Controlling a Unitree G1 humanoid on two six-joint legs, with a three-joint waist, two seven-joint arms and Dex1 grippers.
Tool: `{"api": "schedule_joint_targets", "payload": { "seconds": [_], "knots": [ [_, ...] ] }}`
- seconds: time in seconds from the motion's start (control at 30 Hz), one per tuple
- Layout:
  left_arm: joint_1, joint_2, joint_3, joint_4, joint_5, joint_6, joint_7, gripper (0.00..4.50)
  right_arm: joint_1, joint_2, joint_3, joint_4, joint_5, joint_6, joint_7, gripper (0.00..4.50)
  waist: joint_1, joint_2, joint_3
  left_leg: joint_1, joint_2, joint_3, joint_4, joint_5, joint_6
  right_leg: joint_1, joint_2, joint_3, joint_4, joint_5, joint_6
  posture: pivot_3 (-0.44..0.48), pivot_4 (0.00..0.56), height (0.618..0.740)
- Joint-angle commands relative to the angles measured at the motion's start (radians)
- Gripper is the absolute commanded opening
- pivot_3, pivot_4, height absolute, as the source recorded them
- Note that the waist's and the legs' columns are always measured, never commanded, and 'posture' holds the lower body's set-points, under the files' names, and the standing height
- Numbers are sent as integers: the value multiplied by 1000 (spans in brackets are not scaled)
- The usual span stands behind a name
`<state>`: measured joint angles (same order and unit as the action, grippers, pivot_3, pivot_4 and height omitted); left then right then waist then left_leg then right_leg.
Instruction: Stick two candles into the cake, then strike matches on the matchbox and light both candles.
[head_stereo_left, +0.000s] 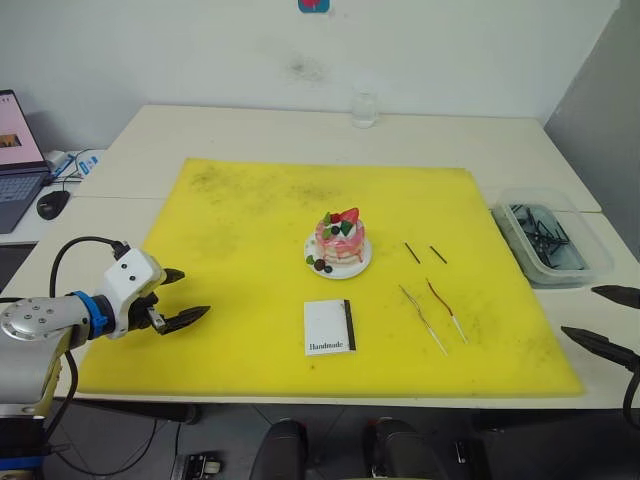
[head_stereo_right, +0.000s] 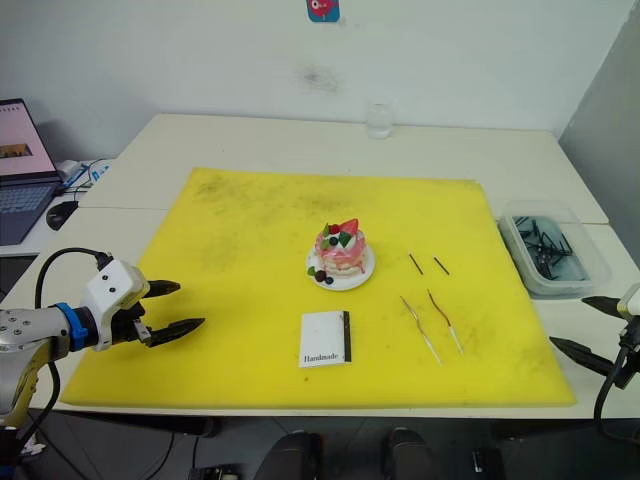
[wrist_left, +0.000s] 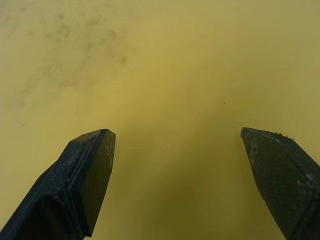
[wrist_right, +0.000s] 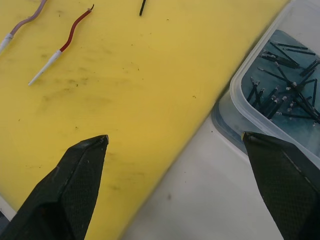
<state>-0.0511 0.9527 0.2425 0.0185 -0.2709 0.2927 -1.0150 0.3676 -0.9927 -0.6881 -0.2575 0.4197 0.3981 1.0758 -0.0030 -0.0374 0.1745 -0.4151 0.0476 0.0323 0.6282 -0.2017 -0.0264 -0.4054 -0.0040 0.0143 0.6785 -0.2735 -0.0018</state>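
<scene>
Cake: the pink layered cake sits on its white plate at the middle of the yellow mat.
Candles: two candles lie flat right of the matchbox; two matches lie beyond them.
Left gripper: fingers spread, empty, over the mat's left edge.
Right gripper: fingers spread, empty, near the plastic container.

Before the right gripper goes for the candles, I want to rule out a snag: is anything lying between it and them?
Nothing visible does. The right gripper is open at the mat's right edge, and only bare mat lies between it and the candles. The plastic tub sits off to the far side.
</scene>
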Motion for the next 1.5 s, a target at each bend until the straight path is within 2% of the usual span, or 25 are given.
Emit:
{"api": "schedule_joint_targets", "payload": {
  "seconds": [0.03,0.5,0.7,0.87,1.03,1.2,1.37,1.5],
  "knots": [
    [-2,2,10,-5,-6,-21,-8,4476,-14,1,-13,-1,0,-9,0,4500,0,0,0,0,0,0,0,0,0,0,0,0,0,0,0,0,150,740],
    [7,11,23,0,-63,-3,-92,4476,-16,22,-5,5,-11,-29,8,4500,0,0,0,0,0,0,0,0,0,0,0,0,0,0,0,0,150,740],
    [-5,13,34,32,-69,-6,-107,4476,-25,22,2,17,-16,-40,9,4500,0,0,0,0,0,0,0,0,0,0,0,0,1,0,0,0,150,740],
    [6,14,37,21,-49,-29,-95,4476,-18,25,-4,15,-16,-40,14,4500,0,0,0,0,0,0,0,0,0,0,0,0,1,0,1,0,150,740],
    [23,7,48,-16,-81,-10,-106,4476,-16,28,-17,17,-17,-47,15,4500,0,0,0,0,0,0,0,0,0,0,0,0,1,0,1,0,150,740],
    [37,12,49,-122,-146,67,-127,4476,-13,39,-52,-21,14,-13,6,4500,0,0,0,0,0,0,0,0,0,0,0,0,1,0,1,0,150,740],
    [7,-27,-34,-322,-253,194,-120,4476,-9,57,-80,-120,67,61,-22,4500,0,1,0,0,0,0,1,0,0,0,0,0,1,1,1,0,150,740],
    [-36,-79,-118,-487,-348,295,-86,4476,6,87,-88,-284,143,158,-74,4500,1,1,-1,0,0,0,1,0,0,1,1,0,1,1,2,0,150,740]
  ]
}}
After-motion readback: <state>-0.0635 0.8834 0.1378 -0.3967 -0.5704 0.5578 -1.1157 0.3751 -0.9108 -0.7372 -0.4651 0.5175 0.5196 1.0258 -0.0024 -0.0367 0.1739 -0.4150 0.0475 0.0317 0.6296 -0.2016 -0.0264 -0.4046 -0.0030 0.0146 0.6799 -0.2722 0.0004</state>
